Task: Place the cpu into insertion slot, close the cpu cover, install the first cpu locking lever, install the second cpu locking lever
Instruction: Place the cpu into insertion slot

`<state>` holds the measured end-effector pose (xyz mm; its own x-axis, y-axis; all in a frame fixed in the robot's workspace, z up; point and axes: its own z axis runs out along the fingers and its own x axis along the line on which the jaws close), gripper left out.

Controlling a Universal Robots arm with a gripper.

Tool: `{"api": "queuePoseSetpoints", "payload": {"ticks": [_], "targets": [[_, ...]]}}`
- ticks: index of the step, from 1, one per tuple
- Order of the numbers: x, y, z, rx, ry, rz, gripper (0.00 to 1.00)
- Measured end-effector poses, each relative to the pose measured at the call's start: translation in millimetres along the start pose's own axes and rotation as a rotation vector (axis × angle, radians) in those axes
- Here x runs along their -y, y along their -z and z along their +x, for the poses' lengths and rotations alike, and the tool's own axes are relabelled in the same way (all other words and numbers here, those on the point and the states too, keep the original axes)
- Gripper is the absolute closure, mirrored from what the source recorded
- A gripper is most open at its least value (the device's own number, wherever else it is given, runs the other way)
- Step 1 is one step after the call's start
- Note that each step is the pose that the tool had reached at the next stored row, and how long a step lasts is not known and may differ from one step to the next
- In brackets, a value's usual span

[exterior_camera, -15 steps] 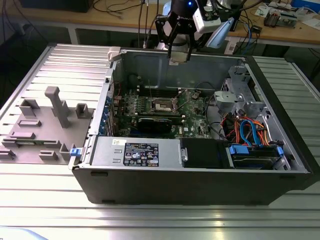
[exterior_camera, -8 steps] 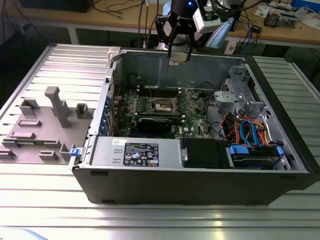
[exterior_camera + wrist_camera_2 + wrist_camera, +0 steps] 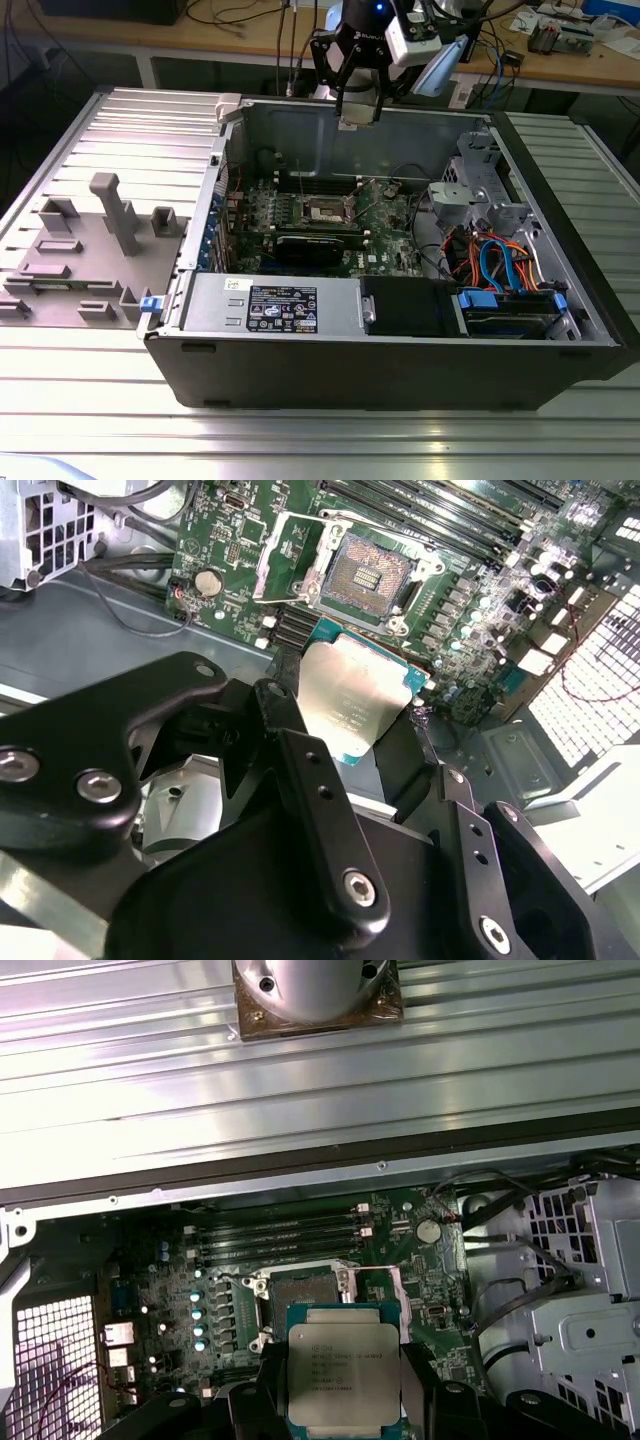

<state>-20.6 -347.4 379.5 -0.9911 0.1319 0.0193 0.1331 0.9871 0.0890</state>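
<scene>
Exterior view: the pincer [image 3: 358, 118] hangs over the case's [image 3: 300, 130] far wall. Second wrist view: it grips the cpu [image 3: 355, 702] by two edges, apart from the bare insertion slot [image 3: 365, 577]. First wrist view: step one is in hand, I'd say; seating the chip calls for squaring it over the slot

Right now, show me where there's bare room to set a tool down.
Bare: the ribbed table along the near wall of the case, and beyond the grey fixture tray. Crowded: the motherboard around the open socket, where the gripper holds the cpu overhead, and the cable bundle at the exterior view's right.
</scene>
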Motion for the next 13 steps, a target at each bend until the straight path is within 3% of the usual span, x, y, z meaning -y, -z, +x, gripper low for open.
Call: {"api": "queuePoseSetpoints", "payload": {"ticks": [13], "targets": [[0.0, 0.0, 0.0, 0.0009, -0.01, -0.0002, 0.46]]}}
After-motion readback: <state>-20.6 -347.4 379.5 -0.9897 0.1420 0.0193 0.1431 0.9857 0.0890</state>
